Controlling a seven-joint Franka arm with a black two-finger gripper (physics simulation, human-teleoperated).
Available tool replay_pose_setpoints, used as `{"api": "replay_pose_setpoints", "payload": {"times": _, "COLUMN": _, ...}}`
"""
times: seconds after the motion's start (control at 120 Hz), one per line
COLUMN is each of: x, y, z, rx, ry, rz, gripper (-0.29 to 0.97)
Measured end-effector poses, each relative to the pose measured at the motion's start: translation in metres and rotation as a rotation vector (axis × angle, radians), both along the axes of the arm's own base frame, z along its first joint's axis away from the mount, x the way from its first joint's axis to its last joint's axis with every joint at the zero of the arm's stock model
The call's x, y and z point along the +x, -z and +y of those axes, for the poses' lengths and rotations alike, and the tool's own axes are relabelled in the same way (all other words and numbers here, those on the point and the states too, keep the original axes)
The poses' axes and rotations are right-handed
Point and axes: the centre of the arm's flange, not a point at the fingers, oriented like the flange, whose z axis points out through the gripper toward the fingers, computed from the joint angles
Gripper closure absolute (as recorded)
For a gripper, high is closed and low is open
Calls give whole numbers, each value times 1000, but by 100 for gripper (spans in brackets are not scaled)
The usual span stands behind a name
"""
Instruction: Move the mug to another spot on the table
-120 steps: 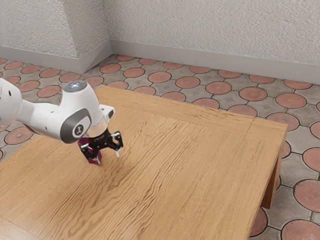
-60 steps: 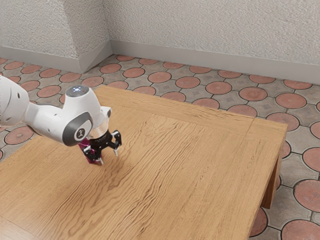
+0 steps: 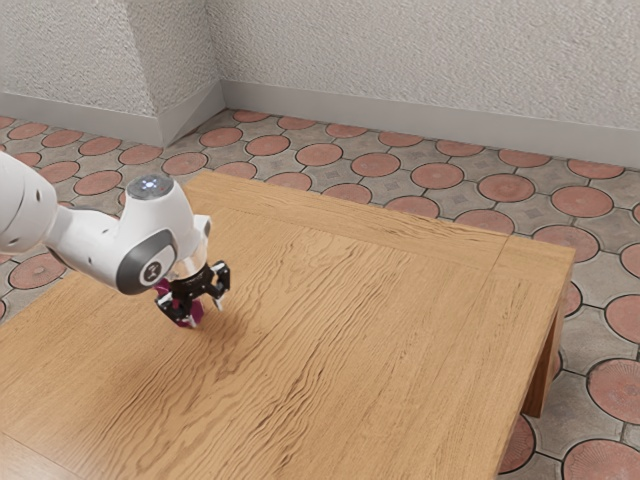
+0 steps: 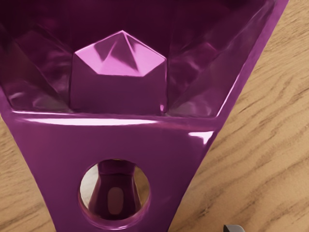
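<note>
A glossy purple mug (image 3: pixel 180 317) with angular faceted walls stands on the wooden table (image 3: pixel 380 330) near its left side in the exterior view. My gripper (image 3: pixel 194 301) hangs low right over it, fingers spread on either side of its upper part, open. In the wrist view the mug (image 4: pixel 120 77) sits directly under the hand, its faceted inside and flat handle with a round hole (image 4: pixel 113 195) facing the camera. One fingertip (image 4: pixel 232 228) shows beside the handle, with bare wood between them.
The table's far edge (image 3: pixel 350 215) and right edge (image 3: pixel 555 300) drop to a tiled floor (image 3: pixel 440 175). A textured wall (image 3: pixel 420 50) runs behind. Wide bare tabletop stretches toward the exterior view's right of the mug.
My hand has dropped lower and shifted slightly toward the exterior view's left, settling down around the mug. The mug itself has stayed where it was.
</note>
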Motion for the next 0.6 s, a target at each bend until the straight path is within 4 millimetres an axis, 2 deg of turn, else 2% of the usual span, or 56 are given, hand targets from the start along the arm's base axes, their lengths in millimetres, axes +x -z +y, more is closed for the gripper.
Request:
{"api": "replay_pose_setpoints", "payload": {"times": 0.283, "x": 1, "y": 13, "z": 5, "rx": 38, "ry": 14, "rz": 12, "gripper": 37}}
{"api": "replay_pose_setpoints", "payload": {"times": 0.6, "x": 4, "y": 6, "z": 13, "rx": 64, "ry": 15, "rz": -24, "gripper": 43}}
